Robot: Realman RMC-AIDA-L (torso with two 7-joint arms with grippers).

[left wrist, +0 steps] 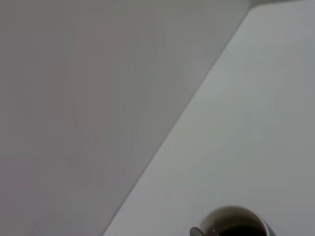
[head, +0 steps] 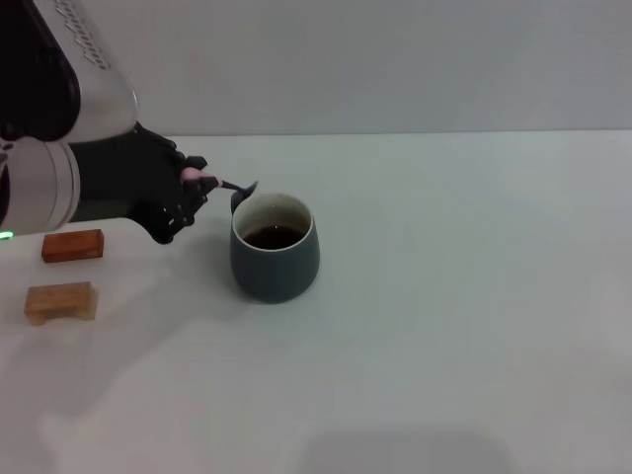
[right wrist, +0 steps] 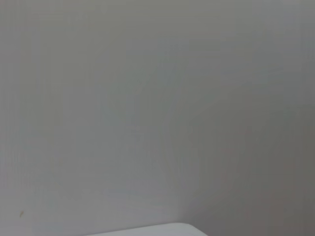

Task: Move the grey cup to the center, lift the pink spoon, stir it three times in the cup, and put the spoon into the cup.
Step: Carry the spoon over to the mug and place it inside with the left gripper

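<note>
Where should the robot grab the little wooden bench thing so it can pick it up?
Probably across the flat top bar of the pale wooden block, coming straight down from above. It lies flat on the table with short legs underneath, so the long straight sides are easiest to pinch. The left gripper, nearest it, is busy holding the pink spoon by the grey cup.

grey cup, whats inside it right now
The rounded blue-grey ceramic cup holds dark liquid below its cream rim. The pink-handled metal spoon, held by the left gripper, hangs at the rim, not yet in. The cup's bottom is hidden by the liquid.
</note>
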